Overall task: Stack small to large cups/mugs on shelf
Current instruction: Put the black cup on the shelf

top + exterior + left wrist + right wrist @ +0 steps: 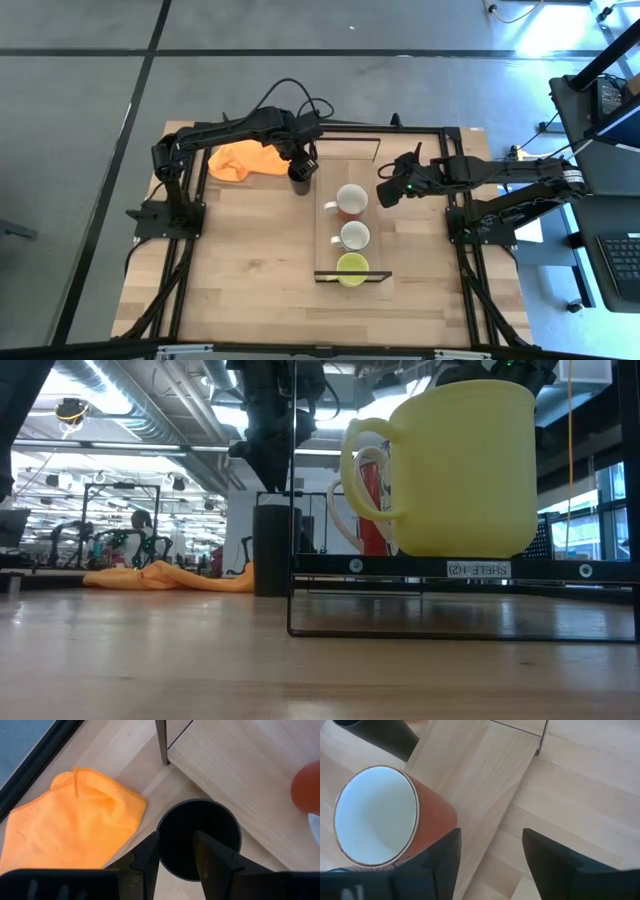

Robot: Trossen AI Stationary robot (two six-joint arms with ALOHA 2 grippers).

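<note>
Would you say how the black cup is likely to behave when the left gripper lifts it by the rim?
The black cup looks rigid, so probably no flexing. It is tall and narrow in the low view, so a sideways nudge might tip it. The left gripper straddles one wall, which could let it swing or slip.

counter (250, 270): light wood planks, butcher-block look, dark frame rails along the edges, grey floor all around it

shelf (332, 225): long narrow light-wood board on thin dark frame ends, sits right on the counter a bit toward 3 o'clock from the middle, running from 12 to 6. Three mugs are lined up on it, so they're not on the counter itself

orange cloth (240, 160): crumpled heap lying flat up around 11 o'clock

black cup (299, 184): standing upright on the counter, just beside the shelf's 9 o'clock edge near its far end, and close to the cloth
</note>
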